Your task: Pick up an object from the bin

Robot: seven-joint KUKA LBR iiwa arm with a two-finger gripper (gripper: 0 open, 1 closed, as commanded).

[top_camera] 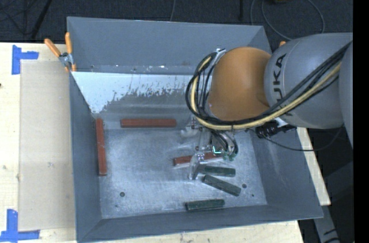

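My gripper is low in the right half of the bin, under the orange wrist cover. It stands over the middle of a short reddish-brown bar that pokes out to its left and right. Just to its right lies a dark green bar, and a second dark green bar lies slanted below that one. Whether the gripper touches any of them is hidden by its own body.
A long reddish-brown bar lies flat near the back of the bin floor. Another lies along the left wall. A third dark green bar rests by the front wall. The arm and cables cover the bin's right side.
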